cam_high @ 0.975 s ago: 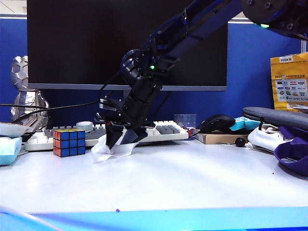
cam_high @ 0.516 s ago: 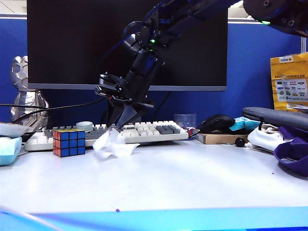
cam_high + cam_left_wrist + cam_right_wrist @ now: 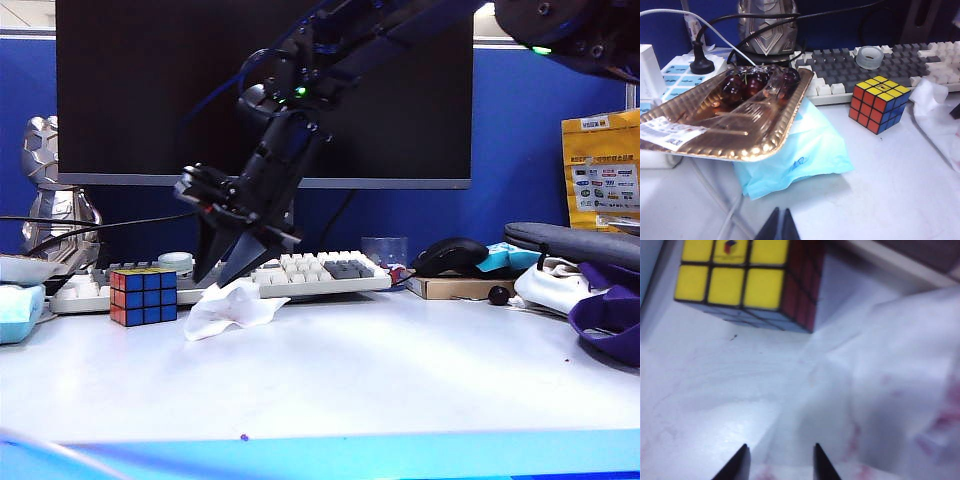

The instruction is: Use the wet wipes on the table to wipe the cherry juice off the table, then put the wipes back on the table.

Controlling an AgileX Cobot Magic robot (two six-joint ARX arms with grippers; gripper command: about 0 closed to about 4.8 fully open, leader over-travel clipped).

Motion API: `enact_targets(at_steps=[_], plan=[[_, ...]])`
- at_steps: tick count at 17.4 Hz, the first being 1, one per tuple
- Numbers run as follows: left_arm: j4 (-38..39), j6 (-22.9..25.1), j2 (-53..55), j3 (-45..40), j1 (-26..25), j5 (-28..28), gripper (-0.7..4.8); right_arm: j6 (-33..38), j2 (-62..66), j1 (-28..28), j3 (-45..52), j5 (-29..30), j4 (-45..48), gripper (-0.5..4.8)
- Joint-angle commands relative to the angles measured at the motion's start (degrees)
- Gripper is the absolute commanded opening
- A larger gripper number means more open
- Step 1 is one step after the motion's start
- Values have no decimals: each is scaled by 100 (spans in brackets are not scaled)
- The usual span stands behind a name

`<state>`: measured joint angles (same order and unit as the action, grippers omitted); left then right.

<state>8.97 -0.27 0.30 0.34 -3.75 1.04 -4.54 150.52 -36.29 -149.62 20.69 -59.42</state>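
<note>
Right claw [image 3: 222, 270] open above wet wipes [image 3: 228, 304] (pink stains only wrist-visible); left claw [image 3: 779, 231] closed.

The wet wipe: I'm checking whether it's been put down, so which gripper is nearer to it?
Right. The right gripper hangs open just above the wet wipe, beside the Rubik's cube. The left gripper sits farther off, by the cherry tray.

Right claw [image 3: 222, 268] lifted slightly, open just above wet wipes [image 3: 232, 305].

The robot's glossy black jointed arm [image 3: 330, 60] carries small green indicator lights, thin black cables and tapered black two-finger gripper tips [image 3: 222, 262].
</note>
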Motion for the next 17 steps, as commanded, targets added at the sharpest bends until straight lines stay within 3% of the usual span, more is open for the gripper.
enact_targets(at_steps=[1,3,4,5,6,10,13,17], plan=[[59,-22,-20,-4,-2,26,-2,-17,129,-72,2,-323,-72,172],[59,-22,-20,-4,-2,26,-2,-15,251,-111,2,-916,-190,165],[59,-20,-20,-4,-2,24,-2,-17,286,-114,2,-1019,-208,127],[59,-20,-20,-4,-2,26,-2,-15,319,-114,2,-1191,-238,20],[59,-22,-20,-4,-2,26,-2,-17,332,-114,2,-1318,-225,-5],[59,-20,-20,-4,-2,26,-2,87,389,-59,2,-2352,299,-6],[59,-22,-20,-4,-2,26,-2,94,389,-15,2,-2079,612,-6],[59,-22,-20,-4,-2,26,-2,-48,459,-59,2,-719,374,-6]])
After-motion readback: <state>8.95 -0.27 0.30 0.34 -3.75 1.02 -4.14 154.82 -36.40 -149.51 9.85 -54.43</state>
